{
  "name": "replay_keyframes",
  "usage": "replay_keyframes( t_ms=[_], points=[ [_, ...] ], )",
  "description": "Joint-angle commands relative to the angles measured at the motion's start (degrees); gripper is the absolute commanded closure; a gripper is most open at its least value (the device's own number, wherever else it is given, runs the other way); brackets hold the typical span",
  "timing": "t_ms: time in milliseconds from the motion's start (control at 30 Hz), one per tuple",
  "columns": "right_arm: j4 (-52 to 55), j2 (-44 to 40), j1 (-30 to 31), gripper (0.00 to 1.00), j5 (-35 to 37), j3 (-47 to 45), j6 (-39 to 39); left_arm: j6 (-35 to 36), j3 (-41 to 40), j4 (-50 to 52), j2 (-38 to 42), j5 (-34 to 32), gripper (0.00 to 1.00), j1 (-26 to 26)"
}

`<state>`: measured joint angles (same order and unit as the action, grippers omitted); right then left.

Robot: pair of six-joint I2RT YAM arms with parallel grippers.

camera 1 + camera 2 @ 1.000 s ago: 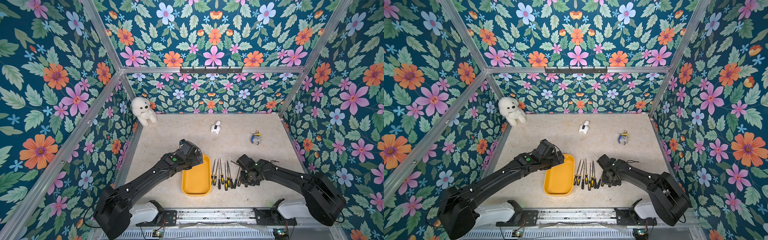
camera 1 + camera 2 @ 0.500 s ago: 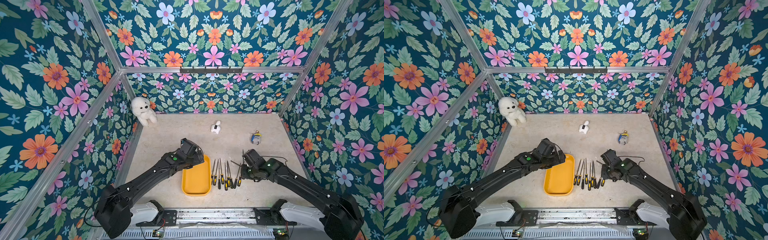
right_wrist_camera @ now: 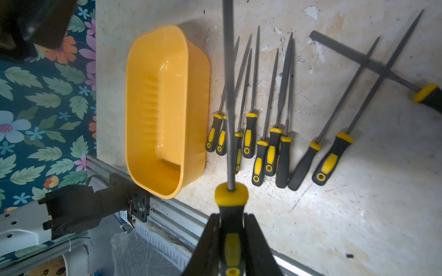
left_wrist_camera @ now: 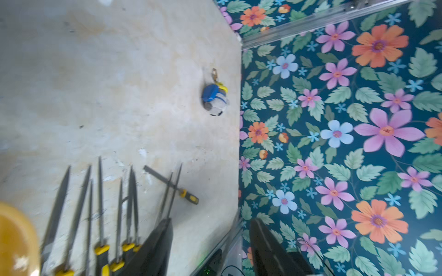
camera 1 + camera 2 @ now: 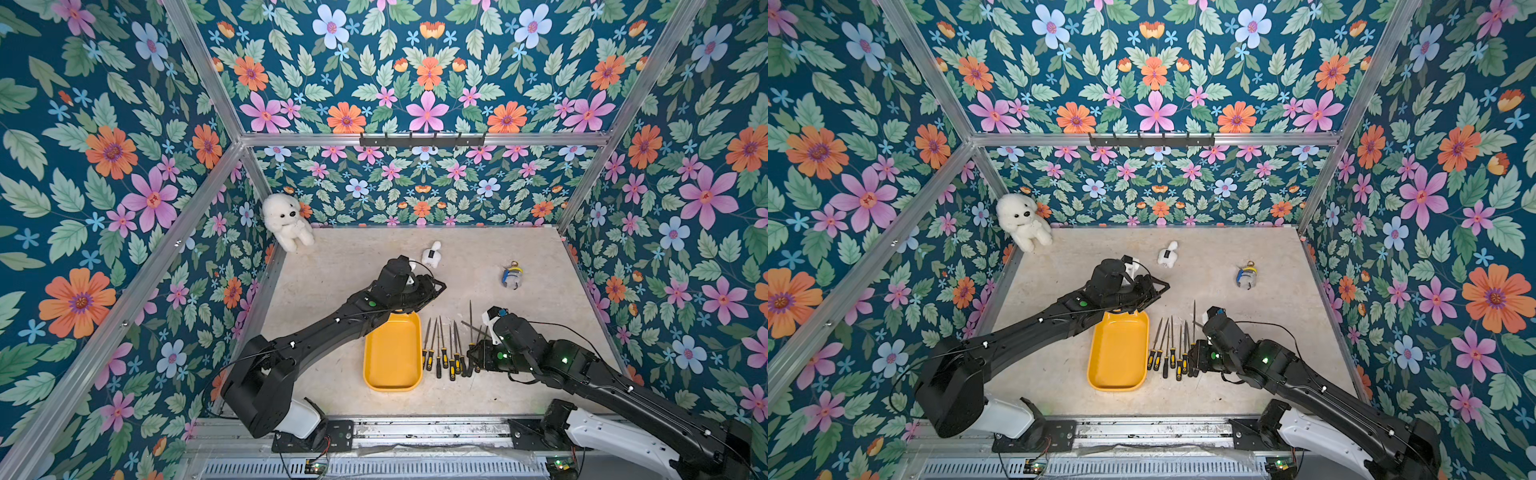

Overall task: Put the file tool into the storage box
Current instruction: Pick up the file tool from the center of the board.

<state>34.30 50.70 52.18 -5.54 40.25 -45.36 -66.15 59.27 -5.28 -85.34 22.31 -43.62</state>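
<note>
The yellow storage box (image 5: 392, 353) (image 5: 1119, 353) lies empty near the table's front, also in the right wrist view (image 3: 162, 107). Beside it on the right is a row of several file tools (image 5: 442, 353) (image 3: 263, 143) with black-and-yellow handles. My right gripper (image 5: 478, 357) (image 3: 231, 222) is shut on the handle of one file tool (image 5: 471, 318) (image 5: 1193, 320), held above the row's right end with its shaft pointing to the back wall. My left gripper (image 5: 432, 289) (image 4: 211, 222) hovers open and holds nothing, beyond the box's far end.
One file (image 3: 358, 59) lies crosswise over two others at the row's right end. A white plush dog (image 5: 289, 220) sits in the back left corner. A small white toy (image 5: 432, 253) and a blue-yellow keychain figure (image 5: 512, 276) lie toward the back. Floral walls enclose the table.
My right gripper has raised a file from the right end of the row. My left gripper has swung right and back past the box's far end, and its jaws have narrowed.
</note>
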Motion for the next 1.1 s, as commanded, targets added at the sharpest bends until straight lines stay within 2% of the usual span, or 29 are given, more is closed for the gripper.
replay_keyframes(
  t_ms=[0,333,500,600,733,1000,1067],
  points=[
    [-5.5,1.7,1.0,1.00,0.7,-0.1,-2.2,-1.4,0.9,-1.9,-1.3,2.7,0.43,-0.7],
    [-8.5,6.4,1.5,1.00,-0.7,0.4,-1.5,-1.2,1.5,1.0,-4.5,3.7,0.43,-3.1],
    [-9.4,8.5,1.6,1.00,-1.1,0.9,-1.0,1.0,4.5,5.5,-7.2,3.9,0.47,-3.8],
    [-9.4,9.4,1.7,1.00,-1.1,1.6,-0.7,2.0,5.0,7.3,-8.8,3.9,0.55,-4.0],
    [-9.4,10.2,2.0,1.00,-1.4,2.0,-0.4,3.9,6.3,10.0,-11.0,4.4,0.61,-4.1],
    [-8.2,12.2,2.4,1.00,-1.1,2.3,0.3,7.7,11.3,15.8,-13.8,3.9,1.00,-4.1],
    [-7.8,12.6,2.4,1.00,-0.6,2.5,0.5,8.6,11.8,16.8,-13.7,4.2,1.00,-4.0]
  ],
)
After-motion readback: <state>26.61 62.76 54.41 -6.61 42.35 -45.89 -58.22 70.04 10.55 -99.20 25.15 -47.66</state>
